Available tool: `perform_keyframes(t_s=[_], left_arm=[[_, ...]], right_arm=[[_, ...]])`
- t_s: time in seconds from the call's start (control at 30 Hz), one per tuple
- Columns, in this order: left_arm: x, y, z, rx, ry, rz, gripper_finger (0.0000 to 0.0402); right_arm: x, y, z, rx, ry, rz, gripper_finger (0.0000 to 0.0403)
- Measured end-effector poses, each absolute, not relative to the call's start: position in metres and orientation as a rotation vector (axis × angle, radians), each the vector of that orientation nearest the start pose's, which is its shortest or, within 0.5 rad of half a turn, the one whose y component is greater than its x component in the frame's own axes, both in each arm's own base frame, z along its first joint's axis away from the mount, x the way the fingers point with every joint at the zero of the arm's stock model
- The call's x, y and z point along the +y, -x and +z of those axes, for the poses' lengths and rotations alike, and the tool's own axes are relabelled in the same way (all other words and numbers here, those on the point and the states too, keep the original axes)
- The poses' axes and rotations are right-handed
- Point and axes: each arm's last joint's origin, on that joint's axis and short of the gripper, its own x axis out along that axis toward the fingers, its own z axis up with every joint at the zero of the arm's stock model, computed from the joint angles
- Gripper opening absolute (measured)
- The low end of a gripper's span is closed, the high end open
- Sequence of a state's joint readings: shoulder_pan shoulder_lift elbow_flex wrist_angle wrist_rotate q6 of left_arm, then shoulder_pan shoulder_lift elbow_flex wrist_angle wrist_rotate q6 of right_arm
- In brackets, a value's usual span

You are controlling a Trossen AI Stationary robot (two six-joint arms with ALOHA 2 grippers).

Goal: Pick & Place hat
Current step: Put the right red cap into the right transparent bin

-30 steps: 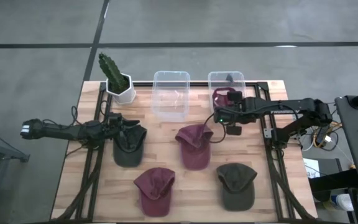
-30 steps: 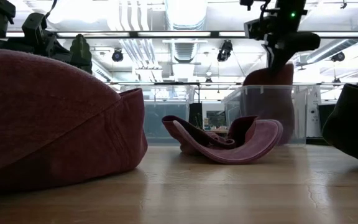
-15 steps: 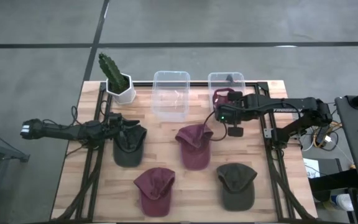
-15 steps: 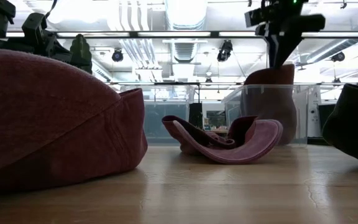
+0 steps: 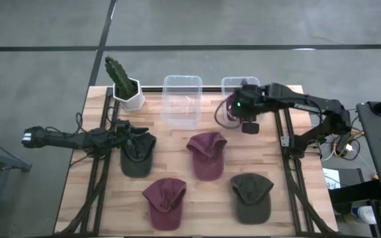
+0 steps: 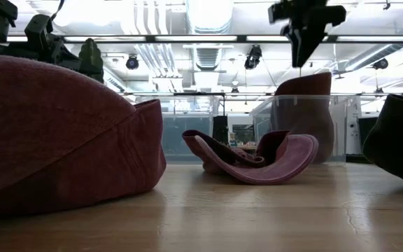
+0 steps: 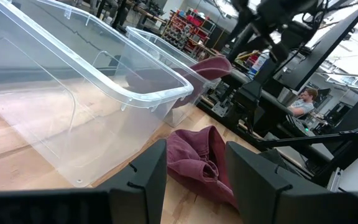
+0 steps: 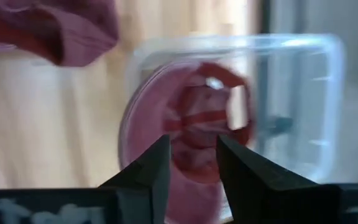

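Observation:
Two maroon hats (image 5: 207, 155) (image 5: 164, 201) and two dark green hats (image 5: 137, 158) (image 5: 251, 196) lie on the wooden table. A third maroon hat (image 5: 229, 106) (image 8: 197, 124) stands inside the right clear bin (image 5: 241, 80), leaning on its wall (image 6: 306, 105). My right gripper (image 5: 235, 109) (image 8: 191, 165) (image 6: 298, 59) hangs open above that bin, clear of the hat. My left gripper (image 5: 148, 136) (image 7: 194, 180) is open over the far part of the left dark green hat, facing the bins; whether it touches the hat is hidden.
An empty clear bin (image 5: 182, 78) stands left of the right bin at the far edge. A potted cactus (image 5: 123, 82) sits at the far left corner. The nearest maroon hat (image 6: 54, 133) fills the low view's left. Bare wood lies between the hats.
My right gripper has risen off the top of the maroon hat in the right bin. The hat has stayed leaning in the bin.

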State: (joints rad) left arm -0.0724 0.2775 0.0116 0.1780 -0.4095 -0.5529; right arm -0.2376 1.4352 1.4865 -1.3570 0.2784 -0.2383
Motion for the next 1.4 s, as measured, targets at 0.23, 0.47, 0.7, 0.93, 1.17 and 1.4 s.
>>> perform_keyframes(t_s=[0.23,0.47,0.7,0.93,1.17,1.4], left_arm=[[0.003,-0.113,0.161,-0.009,0.526,0.352,0.0155],[0.003,-0.113,0.161,-0.004,0.498,0.354,0.0155],[0.003,-0.112,0.159,0.020,0.487,0.361,0.0155],[0.004,-0.112,0.157,0.041,0.484,0.367,0.0155],[0.004,-0.112,0.156,0.049,0.482,0.369,0.0155],[0.004,-0.112,0.155,0.052,0.481,0.370,0.0155]], right_arm=[[-0.082,-0.242,0.339,1.353,0.047,-0.148,0.0084],[-0.080,-0.240,0.335,1.367,-0.016,-0.072,0.0070],[-0.084,-0.246,0.316,1.440,-0.033,-0.056,0.0070],[-0.090,-0.252,0.303,1.483,-0.036,-0.042,0.0064],[-0.099,-0.249,0.301,1.468,-0.066,-0.074,0.0062],[-0.103,-0.249,0.287,1.489,-0.087,-0.085,0.0056]])
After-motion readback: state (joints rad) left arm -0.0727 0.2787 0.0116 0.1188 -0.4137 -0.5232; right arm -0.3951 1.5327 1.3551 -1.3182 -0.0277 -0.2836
